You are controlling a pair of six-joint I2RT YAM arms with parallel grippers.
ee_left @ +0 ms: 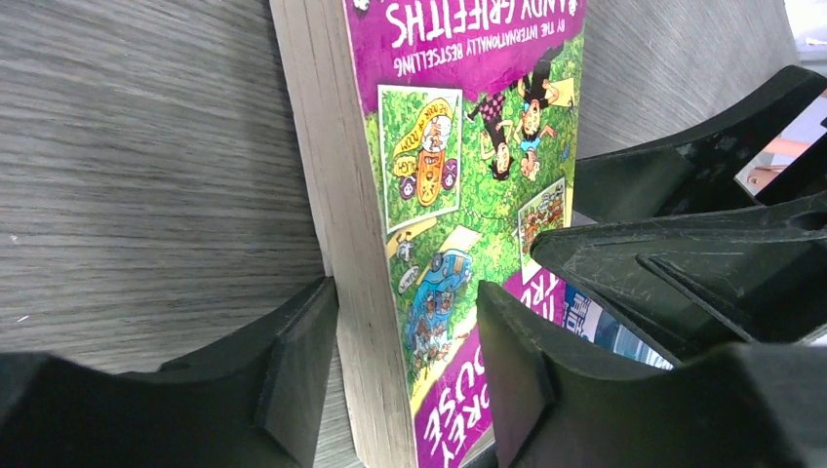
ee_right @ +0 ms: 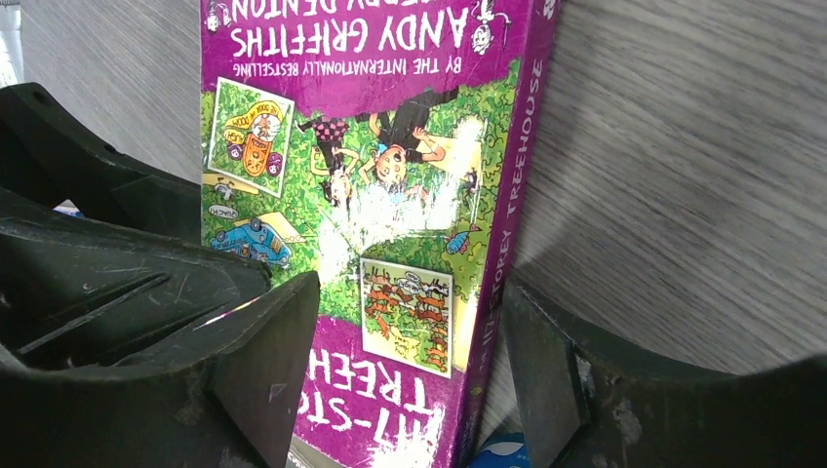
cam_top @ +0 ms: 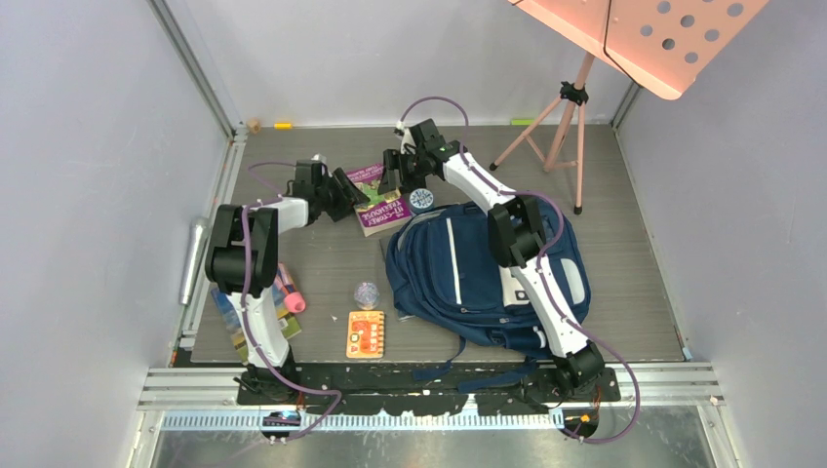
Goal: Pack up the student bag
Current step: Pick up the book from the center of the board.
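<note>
My left pincer (cam_top: 343,193) straddles the book's (cam_top: 378,207) page edge, close against it; whether it clamps, I cannot tell. My right pincer (cam_top: 395,177) stands apart astride the spine, a gap showing. The bag (cam_top: 434,268) lies flat at 4 o'clock, just beside the book.

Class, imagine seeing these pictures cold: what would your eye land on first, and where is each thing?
The purple book lies toward the back, mid-scene, with the left gripper and right gripper straddling opposite edges. Right of it sprawls the big navy bag, under the right arm. A pink music stand juts in at top right.
</note>
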